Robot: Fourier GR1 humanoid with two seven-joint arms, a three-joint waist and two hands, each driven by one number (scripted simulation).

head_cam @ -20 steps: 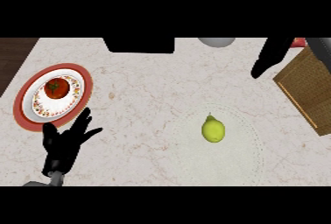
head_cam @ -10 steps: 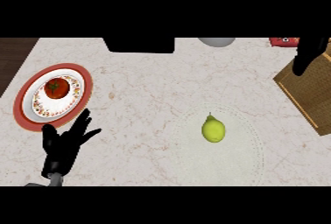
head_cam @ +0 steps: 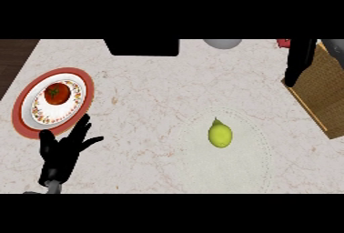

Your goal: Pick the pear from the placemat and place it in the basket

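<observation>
No writing, brand mark or label can be read on anything here; the nearest thing to decoration is the flowered border running round the white plate [head_cam: 40,109], and that is pattern, not lettering. The counter [head_cam: 154,86] is pale marble with faint brownish veins, and a strip of dark wood [head_cam: 15,57] shows past its far left corner. A black block [head_cam: 142,47] sits at the far edge, with a grey rounded object [head_cam: 222,43] just to its right and a small red thing [head_cam: 283,43] further along, too cut off to identify. The pear [head_cam: 220,134], yellow-green with its stem pointing away from me, lies on the pale round placemat [head_cam: 252,170], which nearly matches the marble and shows mostly by its dotted rim. It is untouched, well apart from both hands. The woven brown basket [head_cam: 321,98] sits at the right edge, partly out of view. The right hand [head_cam: 297,61] hangs over the basket's near-left corner as a dark, narrow shape; I cannot tell how its fingers are set. The left hand [head_cam: 64,150] rests at the lower left, fingers spread and pointing up, holding nothing, just beside the red charger [head_cam: 27,132] under the plate. A tomato [head_cam: 56,92] sits on that plate.
</observation>
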